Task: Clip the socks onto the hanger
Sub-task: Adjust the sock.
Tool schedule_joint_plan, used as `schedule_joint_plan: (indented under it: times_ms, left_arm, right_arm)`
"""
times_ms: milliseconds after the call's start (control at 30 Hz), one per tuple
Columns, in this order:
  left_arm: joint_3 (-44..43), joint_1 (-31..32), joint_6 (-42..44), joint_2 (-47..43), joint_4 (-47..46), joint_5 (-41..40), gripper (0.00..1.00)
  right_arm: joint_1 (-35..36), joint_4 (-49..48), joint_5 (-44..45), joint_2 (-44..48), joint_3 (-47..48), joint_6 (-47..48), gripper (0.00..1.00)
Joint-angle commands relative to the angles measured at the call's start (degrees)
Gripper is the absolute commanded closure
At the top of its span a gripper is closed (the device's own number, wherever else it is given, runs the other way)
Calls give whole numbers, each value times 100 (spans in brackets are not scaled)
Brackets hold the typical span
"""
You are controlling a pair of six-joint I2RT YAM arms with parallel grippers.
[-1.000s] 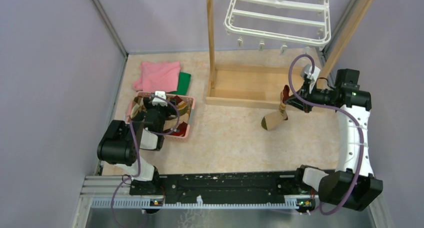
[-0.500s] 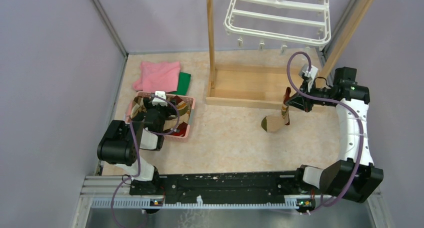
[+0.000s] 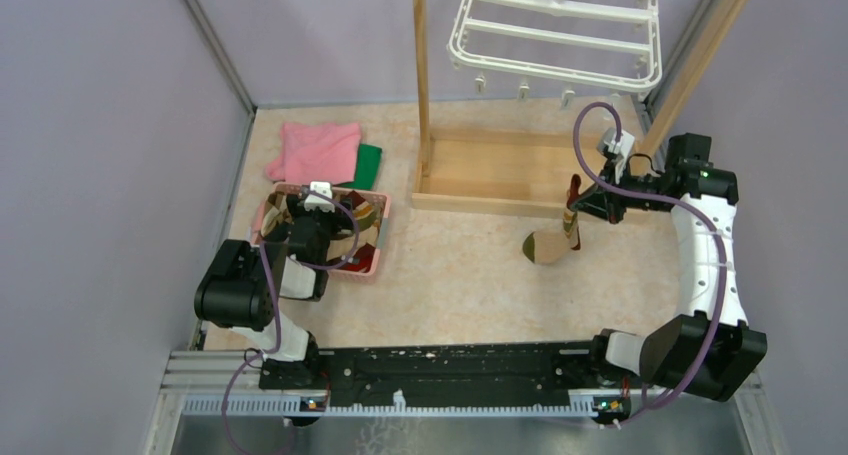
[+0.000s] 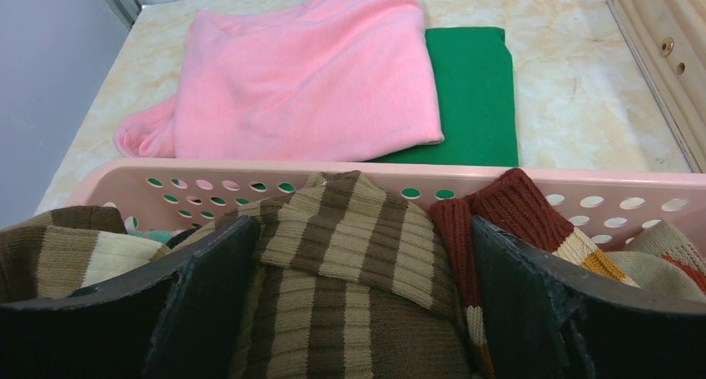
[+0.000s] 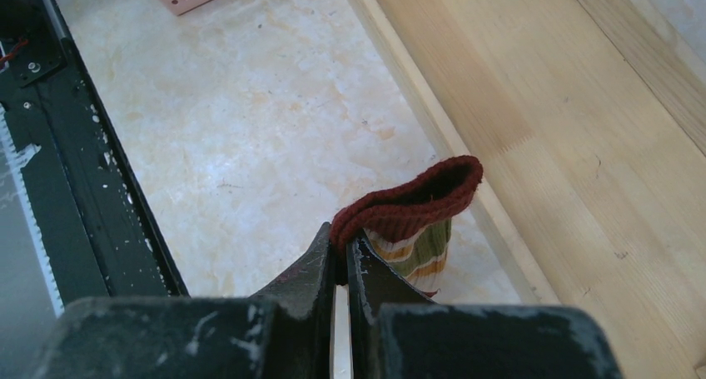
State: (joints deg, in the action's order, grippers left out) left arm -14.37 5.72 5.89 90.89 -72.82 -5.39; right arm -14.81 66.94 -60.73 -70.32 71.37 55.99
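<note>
While the left gripper is being held spread over the pink basket's socks, a banded sock is being pinched by its cuff in the right gripper for clipping.

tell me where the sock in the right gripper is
In the top view, the banded sock hangs by its red cuff from the shut right gripper, on the right side, just in front of the wooden frame base.

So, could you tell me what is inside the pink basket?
The pink basket holds at least a brown-and-cream sock, lying between the fingers of the open left gripper, and a red-cuffed sock beside it. Whatever lies beneath them, and the basket floor, is covered.
</note>
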Motion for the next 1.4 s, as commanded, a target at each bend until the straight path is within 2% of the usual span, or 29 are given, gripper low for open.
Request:
schedule_joint_plan:
  times_ms: [0, 1367]
  left_arm:
    - [-39, -44, -124, -17, 206, -15, 1]
    - [-39, -44, -123, -12, 206, -15, 1]
  right_arm:
    - [-48, 12, -133, 59, 115, 166, 100]
    - [325, 74, -152, 34, 22, 281, 100]
